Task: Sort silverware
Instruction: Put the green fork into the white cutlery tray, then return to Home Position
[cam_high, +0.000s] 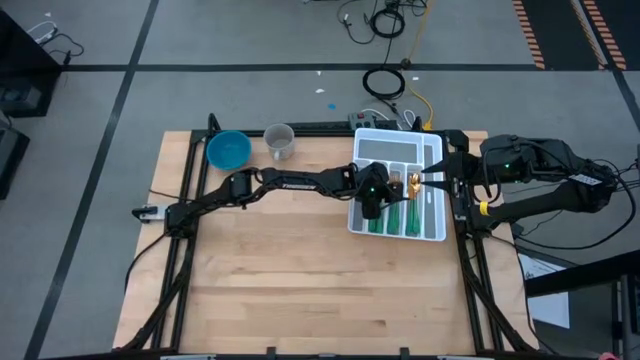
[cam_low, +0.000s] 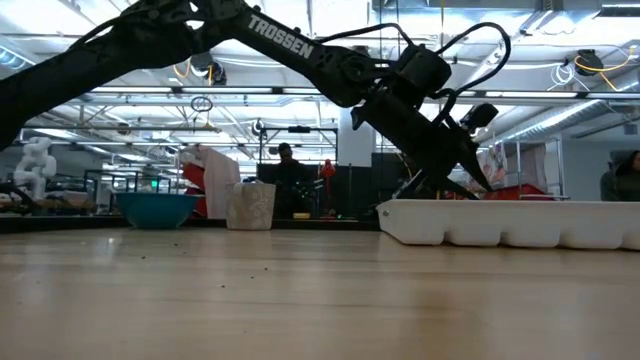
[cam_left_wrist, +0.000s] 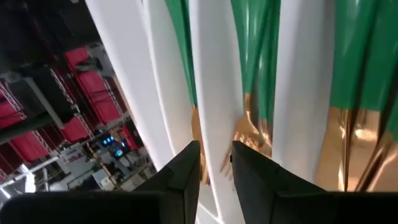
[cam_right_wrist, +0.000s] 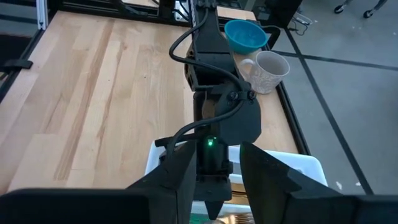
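Observation:
The silverware (cam_high: 398, 212), with teal-green handles and gold heads, lies lengthwise in the slots of the white divided tray (cam_high: 432, 150) at the table's right. My left gripper (cam_left_wrist: 216, 158) reaches across from the left and slants down into the tray. It is open, its fingertips on either side of a white divider (cam_left_wrist: 211, 74), with green handles (cam_left_wrist: 258, 43) and gold heads (cam_left_wrist: 252, 134) just beyond. In the low view its tips (cam_low: 478, 185) dip behind the tray's wall (cam_low: 520, 225). My right gripper (cam_right_wrist: 217, 180) hangs open, high above the tray's right side, with nothing between its fingers.
A blue bowl (cam_high: 228, 150) and a pale mug (cam_high: 280, 140) stand at the table's far edge, left of the tray. The bare wooden tabletop (cam_high: 300, 270) spreads across the near and left parts. People and equipment show in the room beyond the table.

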